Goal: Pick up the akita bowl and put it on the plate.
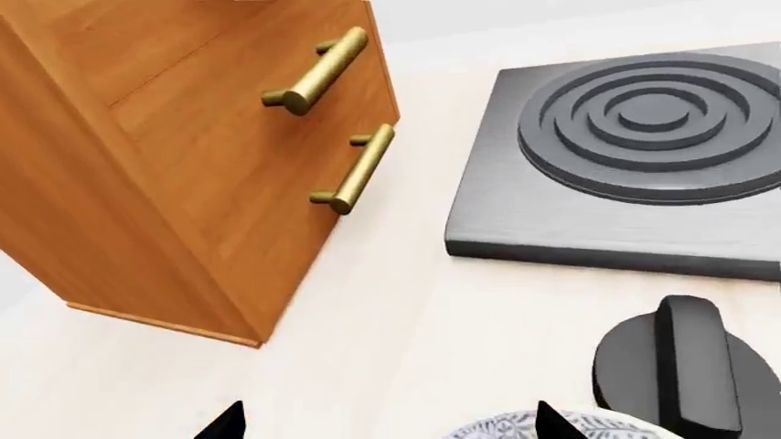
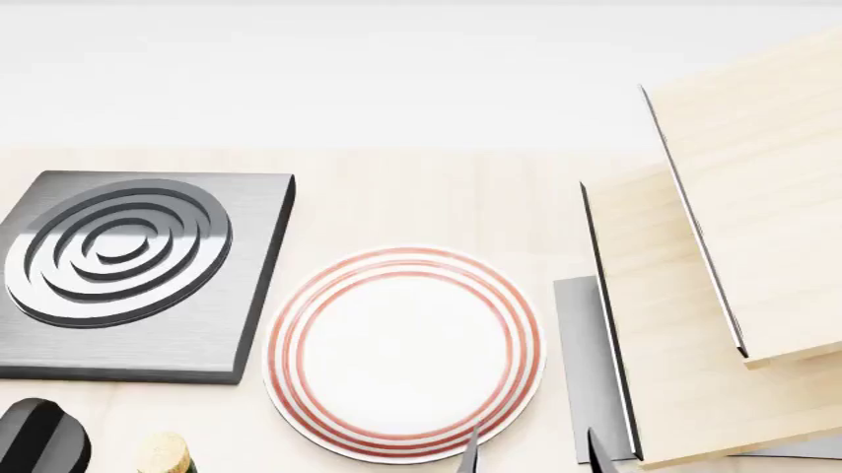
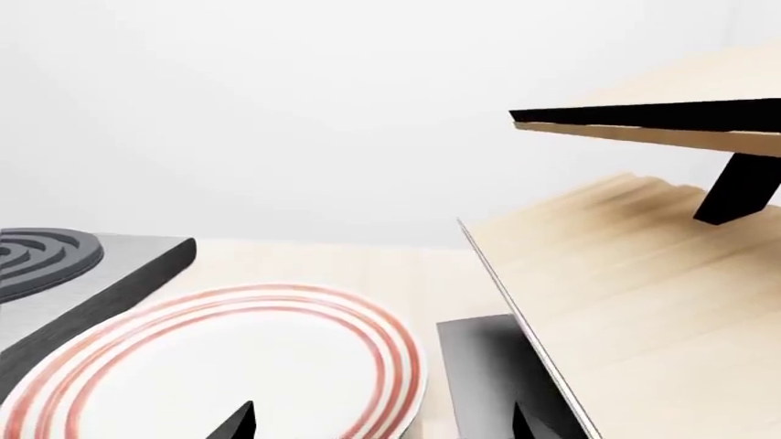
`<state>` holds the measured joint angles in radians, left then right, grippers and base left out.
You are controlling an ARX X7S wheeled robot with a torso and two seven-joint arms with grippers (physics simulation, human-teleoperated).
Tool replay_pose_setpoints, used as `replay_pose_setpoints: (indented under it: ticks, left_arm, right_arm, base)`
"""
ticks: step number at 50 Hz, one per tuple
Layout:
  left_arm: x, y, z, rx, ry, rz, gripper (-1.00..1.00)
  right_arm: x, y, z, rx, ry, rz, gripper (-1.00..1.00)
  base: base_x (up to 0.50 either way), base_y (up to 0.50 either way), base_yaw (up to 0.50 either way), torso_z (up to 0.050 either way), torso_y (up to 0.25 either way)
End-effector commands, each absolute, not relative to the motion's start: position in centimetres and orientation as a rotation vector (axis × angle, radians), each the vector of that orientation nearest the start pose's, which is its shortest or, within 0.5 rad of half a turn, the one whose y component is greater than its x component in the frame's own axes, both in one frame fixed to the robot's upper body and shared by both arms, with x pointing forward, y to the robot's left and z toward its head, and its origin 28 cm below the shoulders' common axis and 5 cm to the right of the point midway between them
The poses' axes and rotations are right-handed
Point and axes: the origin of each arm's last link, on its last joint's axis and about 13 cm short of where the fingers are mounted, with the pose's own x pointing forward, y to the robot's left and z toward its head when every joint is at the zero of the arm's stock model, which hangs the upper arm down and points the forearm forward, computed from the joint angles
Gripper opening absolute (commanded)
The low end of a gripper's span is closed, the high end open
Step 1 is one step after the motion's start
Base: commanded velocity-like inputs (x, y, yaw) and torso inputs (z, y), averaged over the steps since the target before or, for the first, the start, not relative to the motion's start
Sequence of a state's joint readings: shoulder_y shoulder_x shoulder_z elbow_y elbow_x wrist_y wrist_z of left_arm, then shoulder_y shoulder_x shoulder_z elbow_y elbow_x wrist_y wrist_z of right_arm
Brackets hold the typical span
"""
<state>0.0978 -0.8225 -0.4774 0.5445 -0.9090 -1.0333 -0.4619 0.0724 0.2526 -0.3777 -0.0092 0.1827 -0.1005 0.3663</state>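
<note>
We see our right claw (image 3: 380,422) low at the near edge of the plate (image 2: 402,353), fingertips apart with nothing between them, likely parked there so it stays off the plate's middle. Our left claw (image 1: 388,422) is also spread, its two dark tips straddling a sliver of grey-patterned rim that we take for the akita bowl (image 1: 537,427); tips look beside it, not clamped, and we can't tell if they touch. That framing suggests a pre-grasp line-up. The bowl isn't visible from the head camera, so it sits nearer than the plate, by the black knob (image 1: 683,370). The plate lies flat and bare on the desk (image 2: 394,202), between the grey ringed burner (image 2: 129,271) and the light wooden rack (image 2: 711,296), so the drop zone is free. Farther off in the left wrist view stands a wooden cabinet (image 1: 171,165) with brass handles.
</note>
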Motion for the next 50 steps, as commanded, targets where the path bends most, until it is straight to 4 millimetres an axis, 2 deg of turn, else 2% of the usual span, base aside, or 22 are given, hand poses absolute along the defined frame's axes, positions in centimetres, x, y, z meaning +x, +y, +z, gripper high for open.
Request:
replay_pose_setpoints:
  ticks: [1, 25, 50]
  left_arm:
    - [16.0, 37.2, 14.6, 0.185, 0.48, 0.392, 1.0]
    - [15.1, 37.1, 13.2, 0.282, 0.6, 0.313, 1.0]
    - [14.1, 37.7, 12.1, 0.252, 0.671, 0.301, 1.0]
  right_arm:
    - [21.6, -8.2, 2.2, -0.044, -0.099, 0.006, 1.0]
    - [21.8, -8.1, 2.0, -0.045, -0.091, 0.006, 1.0]
    - [22.0, -8.0, 2.0, -0.051, -0.083, 0.006, 1.0]
  base:
    - [0.0, 0.0, 0.0, 0.0, 0.0]
    - [0.0, 0.0, 0.0, 0.0, 0.0]
    - [0.0, 0.0, 0.0, 0.0, 0.0]
